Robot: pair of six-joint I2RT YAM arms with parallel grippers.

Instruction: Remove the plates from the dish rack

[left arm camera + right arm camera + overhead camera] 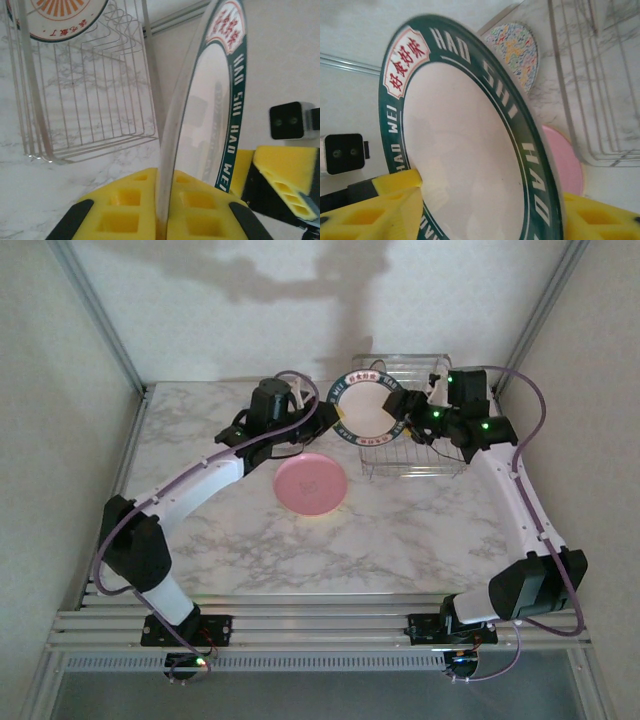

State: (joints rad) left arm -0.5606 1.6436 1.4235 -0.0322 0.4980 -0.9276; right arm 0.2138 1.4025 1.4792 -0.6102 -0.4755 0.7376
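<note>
The green-rimmed plate (362, 408) is tilted face up in the air, toward the far edge of the desk (400, 530) and just left of the rack (415, 465), which sits by the far right corner. Both arms meet at it, which reads to me as a handover.

The left jaws are closed tight on the plate's left rim, their yellow pads (125, 210) pinching the rim between them. That grip is what keeps it up. The right jaws stand apart with a yellow finger (395, 205) on each side, straddling the plate without squeezing it, so the weight looks to be on the left arm alone.

Passing it leftward makes sense, since the unloaded plates lie on that side. A pink plate (311, 484) lies flat near the middle of the desk, and a speckled plate (516, 49) lies flat beyond it. One plate with an orange centre (60, 15) seems to be standing at the rack's end, so I'd judge the job partly done.

The rim hold is slim, and any more tilt could let the plate slip.
</note>
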